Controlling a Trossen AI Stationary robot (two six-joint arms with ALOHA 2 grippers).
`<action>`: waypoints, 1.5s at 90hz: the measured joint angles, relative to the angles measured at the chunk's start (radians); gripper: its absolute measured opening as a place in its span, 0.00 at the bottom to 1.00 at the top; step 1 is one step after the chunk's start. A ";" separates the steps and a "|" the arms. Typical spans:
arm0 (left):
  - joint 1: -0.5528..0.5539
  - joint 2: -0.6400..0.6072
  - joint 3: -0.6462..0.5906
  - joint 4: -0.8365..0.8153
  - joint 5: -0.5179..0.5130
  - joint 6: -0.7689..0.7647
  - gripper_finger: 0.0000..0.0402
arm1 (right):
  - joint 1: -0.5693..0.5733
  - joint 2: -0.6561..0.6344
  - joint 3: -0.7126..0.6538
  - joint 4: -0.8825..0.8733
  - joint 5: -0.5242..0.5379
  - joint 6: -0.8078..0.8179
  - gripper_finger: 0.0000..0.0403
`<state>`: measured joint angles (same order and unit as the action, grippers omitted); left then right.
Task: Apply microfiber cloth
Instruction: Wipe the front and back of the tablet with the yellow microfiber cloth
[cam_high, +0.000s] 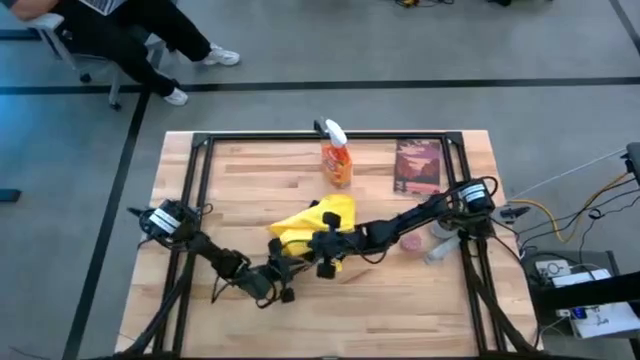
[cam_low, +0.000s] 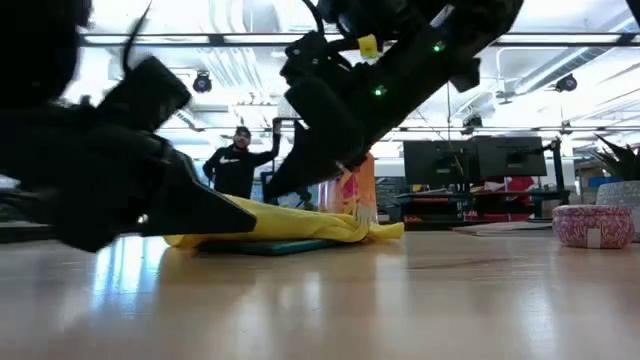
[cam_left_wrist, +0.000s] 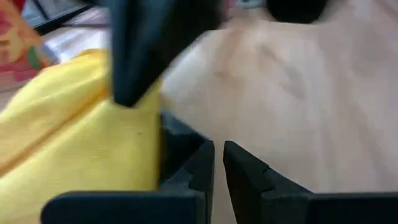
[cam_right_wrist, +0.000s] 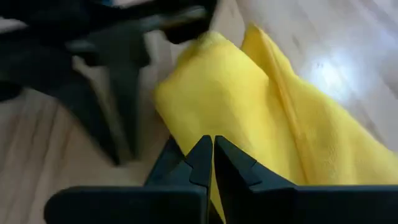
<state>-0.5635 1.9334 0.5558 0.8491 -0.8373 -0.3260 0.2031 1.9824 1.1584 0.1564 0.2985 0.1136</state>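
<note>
Here, one microfiber cloth (cam_high: 318, 222) lies bunched mid-tabletop (cam_high: 250, 180), with one orange spray bottle (cam_high: 337, 160), one booklet (cam_high: 417, 165) and one pink tin (cam_high: 412, 242) farther off. Two claws meet at the cloth. The right claw (cam_right_wrist: 213, 160) has its fingers drawn nearly together, tips resting on the yellow fabric; whether they pinch it cannot be told. The left claw (cam_left_wrist: 217, 163) sits just beside the cloth's edge, fingers close together with a thin gap, holding nothing.
</note>
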 joint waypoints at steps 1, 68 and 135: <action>0.004 -0.004 -0.002 -0.005 0.000 0.000 0.05 | 0.000 0.000 0.000 -0.002 0.001 -0.001 0.00; 0.254 -0.492 -0.022 -0.550 0.214 0.146 0.05 | -0.041 0.000 0.000 0.012 0.029 0.018 0.22; 0.152 0.007 -0.091 0.121 0.235 0.010 0.05 | -0.162 0.199 -0.007 0.497 0.051 -0.037 0.02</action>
<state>-0.4114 1.9403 0.4646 0.9700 -0.6020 -0.3164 0.0409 2.1816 1.1511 0.6532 0.3493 0.0769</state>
